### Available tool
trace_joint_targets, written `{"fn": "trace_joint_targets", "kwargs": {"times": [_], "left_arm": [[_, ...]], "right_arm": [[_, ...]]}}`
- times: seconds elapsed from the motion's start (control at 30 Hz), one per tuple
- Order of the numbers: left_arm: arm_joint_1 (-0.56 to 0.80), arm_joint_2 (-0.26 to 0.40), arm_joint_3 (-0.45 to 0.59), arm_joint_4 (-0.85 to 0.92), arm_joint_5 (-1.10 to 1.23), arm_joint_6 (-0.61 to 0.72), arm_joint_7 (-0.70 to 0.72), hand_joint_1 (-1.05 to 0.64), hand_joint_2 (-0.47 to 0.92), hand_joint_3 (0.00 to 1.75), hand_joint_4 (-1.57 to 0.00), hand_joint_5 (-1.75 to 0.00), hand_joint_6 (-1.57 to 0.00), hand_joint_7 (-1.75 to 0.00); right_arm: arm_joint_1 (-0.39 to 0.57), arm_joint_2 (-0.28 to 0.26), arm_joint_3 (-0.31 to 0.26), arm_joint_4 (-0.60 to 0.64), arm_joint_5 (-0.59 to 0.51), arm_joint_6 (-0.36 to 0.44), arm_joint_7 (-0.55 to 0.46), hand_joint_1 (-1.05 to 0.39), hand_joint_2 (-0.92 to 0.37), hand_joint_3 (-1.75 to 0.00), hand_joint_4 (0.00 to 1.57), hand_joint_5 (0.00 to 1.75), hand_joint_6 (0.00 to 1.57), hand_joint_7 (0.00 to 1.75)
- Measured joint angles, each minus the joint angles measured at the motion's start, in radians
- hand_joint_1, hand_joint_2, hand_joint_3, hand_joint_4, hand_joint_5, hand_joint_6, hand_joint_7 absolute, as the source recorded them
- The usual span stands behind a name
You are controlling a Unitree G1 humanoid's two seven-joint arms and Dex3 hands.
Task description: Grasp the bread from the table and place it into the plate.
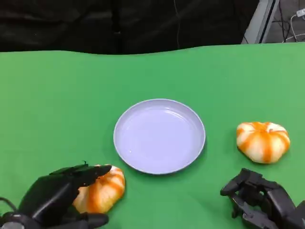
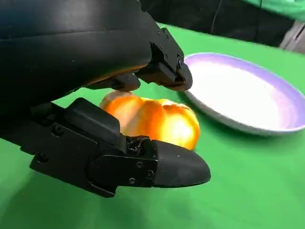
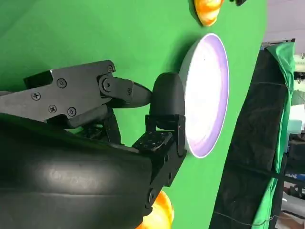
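The left hand (image 1: 57, 198) sits low at the near left of the green table (image 1: 57, 105), its fingers (image 1: 83, 172) arched over the top of an orange-and-white striped bread roll (image 1: 102, 191) and its thumb (image 1: 90, 220) stretched along the table on the near side of it. From the left wrist view the fingers (image 2: 164, 71) hang just above the bread roll (image 2: 157, 119) and the thumb (image 2: 176, 167) lies below and in front of it, with a sliver of space visible around the roll, so the left hand cups the roll loosely with its fingers apart and does not clamp it; the roll rests on the table. The right hand (image 1: 262, 200) rests at the near right of the table, fingers curled inward and holding nothing, well apart from a second striped bread roll (image 1: 263, 141) that lies further out on the cloth. In the right wrist view that hand's fingers (image 3: 164, 102) bend in with the lilac plate behind them. Between the two rolls, at the middle of the table, stands a shallow pale lilac plate (image 1: 125, 151), round with a raised rim and nothing inside it. The first roll lies just beside the plate's near left rim, not touching it; the second lies to the right of the plate, with a clear strip of cloth between them.
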Motion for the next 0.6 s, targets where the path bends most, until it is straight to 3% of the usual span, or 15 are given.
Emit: {"fn": "trace_joint_targets", "kwargs": {"times": [0.33, 0.6], "left_arm": [[-0.060, 0.023, -0.133, -0.020, 0.061, 0.201, -0.027, -0.99, 0.92, 0.45, -0.38, -0.03, -0.44, -0.01], [-0.073, 0.039, -0.174, -0.027, 0.030, 0.260, -0.035, -0.38, 0.92, 0.08, -0.45, -0.01, -0.46, 0.00]], "right_arm": [[0.000, 0.001, 0.000, -0.001, -0.001, -0.001, 0.000, -0.27, -0.92, -0.47, 0.61, 1.75, 0.68, 1.19], [0.004, 0.000, 0.000, -0.009, -0.002, 0.000, -0.001, -0.27, -0.92, -0.47, 0.60, 1.75, 0.69, 1.19]]}}
